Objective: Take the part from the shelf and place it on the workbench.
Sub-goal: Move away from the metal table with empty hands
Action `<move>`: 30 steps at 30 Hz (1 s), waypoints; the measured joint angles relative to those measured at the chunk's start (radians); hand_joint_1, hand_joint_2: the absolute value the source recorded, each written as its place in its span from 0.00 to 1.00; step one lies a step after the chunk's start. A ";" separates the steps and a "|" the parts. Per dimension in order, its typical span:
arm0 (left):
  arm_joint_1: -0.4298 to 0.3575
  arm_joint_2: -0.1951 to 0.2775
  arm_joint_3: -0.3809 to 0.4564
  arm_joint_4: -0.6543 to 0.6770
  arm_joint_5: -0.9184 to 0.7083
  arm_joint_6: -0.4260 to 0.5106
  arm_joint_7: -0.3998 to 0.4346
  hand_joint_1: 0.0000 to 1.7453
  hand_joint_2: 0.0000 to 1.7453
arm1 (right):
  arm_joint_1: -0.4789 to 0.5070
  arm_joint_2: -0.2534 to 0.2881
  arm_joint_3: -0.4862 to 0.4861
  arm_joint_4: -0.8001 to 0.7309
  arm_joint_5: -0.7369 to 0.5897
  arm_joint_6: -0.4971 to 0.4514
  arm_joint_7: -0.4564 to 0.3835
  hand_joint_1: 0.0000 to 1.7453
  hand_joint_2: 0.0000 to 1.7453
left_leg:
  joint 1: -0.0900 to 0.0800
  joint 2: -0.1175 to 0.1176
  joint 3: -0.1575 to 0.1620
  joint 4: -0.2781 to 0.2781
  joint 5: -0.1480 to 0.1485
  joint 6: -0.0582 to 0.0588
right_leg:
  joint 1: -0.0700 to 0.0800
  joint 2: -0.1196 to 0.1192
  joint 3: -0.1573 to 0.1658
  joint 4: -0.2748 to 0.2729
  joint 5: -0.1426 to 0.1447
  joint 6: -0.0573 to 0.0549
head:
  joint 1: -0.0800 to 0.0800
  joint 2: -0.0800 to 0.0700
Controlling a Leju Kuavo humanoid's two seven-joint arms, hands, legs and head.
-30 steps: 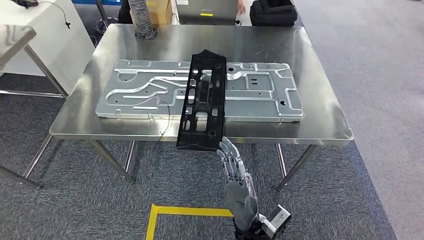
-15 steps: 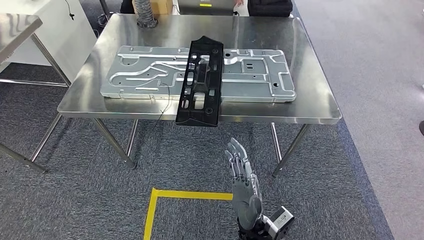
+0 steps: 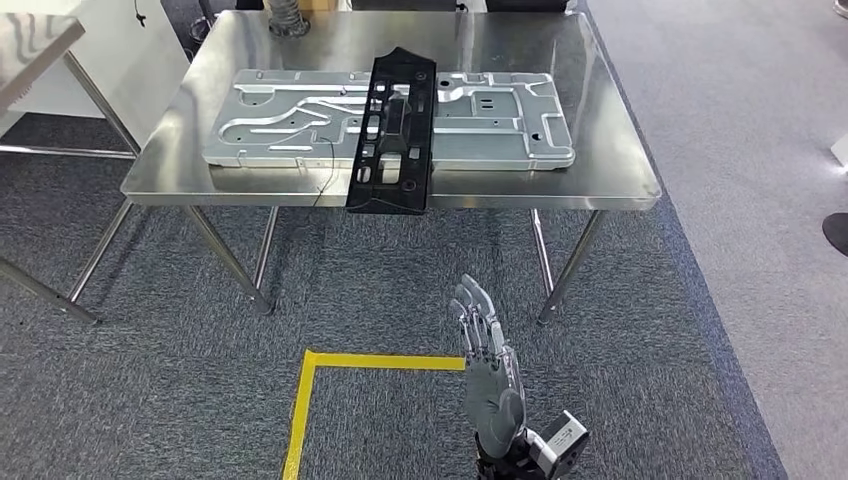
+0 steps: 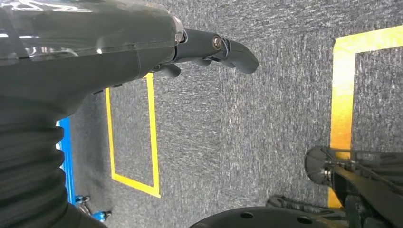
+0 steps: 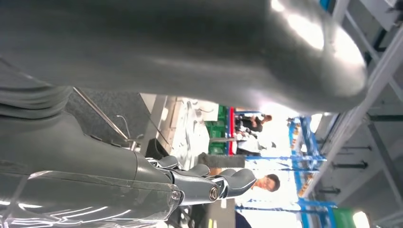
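Note:
The long black part [image 3: 393, 125] lies flat on the steel workbench [image 3: 610, 160], crosswise over a large silver stamped plate [image 3: 280, 115]; its near end juts past the table's front edge. Well short of the bench, my right hand [image 3: 489, 365] is raised over the carpet with fingers straight and apart, holding nothing; it also appears in the right wrist view [image 5: 204, 183]. My left hand [image 4: 209, 47] hangs over the grey floor, its thumb stretched out, with nothing in it.
A yellow tape line [image 3: 308, 400] marks the carpet just in front of me. A second steel table [image 3: 30, 40] stands at the far left. The workbench legs [image 3: 565, 270] reach down to the carpet. People [image 5: 266, 183] stand far off.
The whole picture has shifted: the camera has drawn back from the workbench, which now sits higher and smaller. The part stays on the bench. My right hand holds its open pose.

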 joint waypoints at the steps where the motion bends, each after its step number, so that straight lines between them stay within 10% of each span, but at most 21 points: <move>1: 0.000 0.001 0.000 0.000 0.000 0.000 0.000 0.00 0.00 | 0.001 0.000 0.000 0.000 0.000 0.000 0.000 0.00 0.00 | 0.001 -0.001 -0.002 -0.004 0.008 -0.006 | -0.001 -0.001 -0.005 0.000 0.007 -0.008 | 0.000 0.000; 4: -0.001 0.003 0.000 0.000 -0.001 -0.001 -0.001 0.00 0.00 | 0.001 0.000 0.000 0.000 0.004 -0.002 -0.001 0.00 0.00 | 0.001 -0.003 -0.028 0.053 -0.064 -0.020 | -0.003 -0.009 -0.031 -0.003 0.038 -0.033 | 0.000 0.000; 6: -0.004 0.003 0.000 0.000 -0.001 -0.002 -0.002 0.00 0.00 | 0.002 0.000 0.000 0.000 0.008 -0.005 0.000 0.00 0.00 | 0.001 -0.003 -0.061 0.184 -0.167 -0.023 | 0.004 -0.013 -0.056 0.000 0.058 -0.042 | 0.000 0.000; 8: -0.006 0.004 0.000 0.000 -0.001 -0.002 -0.002 0.00 0.00 | 0.003 0.000 0.000 0.000 0.013 -0.008 0.003 0.00 0.00 | 0.001 -0.003 -0.076 0.298 -0.202 -0.024 | 0.011 -0.014 -0.086 0.008 0.075 -0.045 | 0.000 0.000; 10: -0.005 0.004 0.000 0.000 -0.001 -0.002 0.000 0.00 0.00 | 0.003 0.000 0.000 0.000 0.015 -0.009 0.006 0.00 0.00 | 0.001 -0.004 -0.035 0.291 -0.159 -0.020 | 0.016 -0.013 -0.119 0.023 0.089 -0.045 | 0.000 0.000; 12: 0.001 0.004 0.000 0.000 -0.001 0.000 0.002 0.00 0.00 | 0.003 0.001 0.000 -0.001 0.016 -0.006 0.009 0.00 0.00 | 0.000 -0.005 0.060 0.166 -0.129 -0.012 | 0.020 -0.010 -0.147 0.042 0.097 -0.041 | 0.000 0.000; 15: 0.008 0.003 0.000 0.000 0.000 0.001 0.003 0.00 0.00 | 0.002 0.002 0.000 -0.003 0.016 0.002 0.012 0.00 0.00 | -0.005 -0.010 0.147 0.021 -0.154 0.002 | 0.024 -0.008 -0.175 0.060 0.112 -0.028 | 0.000 0.000; 18: 0.010 0.000 0.000 0.000 0.000 0.001 0.000 0.00 0.00 | 0.002 0.003 0.000 -0.004 0.016 0.004 0.013 0.00 0.00 | 0.000 -0.007 0.125 0.007 -0.137 0.020 | 0.025 -0.003 -0.199 0.082 0.102 -0.010 | 0.000 0.000; 23: 0.007 -0.001 0.000 0.000 0.002 0.001 -0.006 0.00 0.00 | 0.002 0.003 0.000 -0.005 0.016 0.006 0.018 0.00 0.00 | 0.003 0.003 0.061 0.006 -0.085 0.032 | 0.006 -0.005 -0.252 0.320 -0.072 0.014 | 0.000 0.000; 25: 0.005 -0.001 0.000 0.000 0.004 0.001 -0.008 0.00 0.00 | 0.001 0.004 0.000 -0.005 0.016 0.007 0.019 0.00 0.00 | 0.003 0.005 0.028 0.009 -0.061 0.028 | 0.002 -0.005 -0.214 0.320 -0.026 0.016 | 0.000 0.000; 27: 0.003 -0.001 0.000 0.000 0.005 0.001 -0.010 0.00 0.00 | -0.001 0.005 0.000 -0.006 0.016 0.010 0.021 0.00 0.00 | 0.003 0.003 0.001 0.013 -0.038 0.022 | 0.000 -0.004 -0.112 0.199 0.017 0.012 | 0.000 0.000; 30: 0.002 0.000 0.000 0.000 0.006 0.003 -0.014 0.00 0.00 | -0.007 0.008 0.000 -0.008 0.016 0.019 0.023 0.00 0.00 | 0.003 -0.002 -0.010 0.011 -0.008 0.006 | 0.005 0.001 0.013 0.012 -0.016 -0.005 | 0.000 0.000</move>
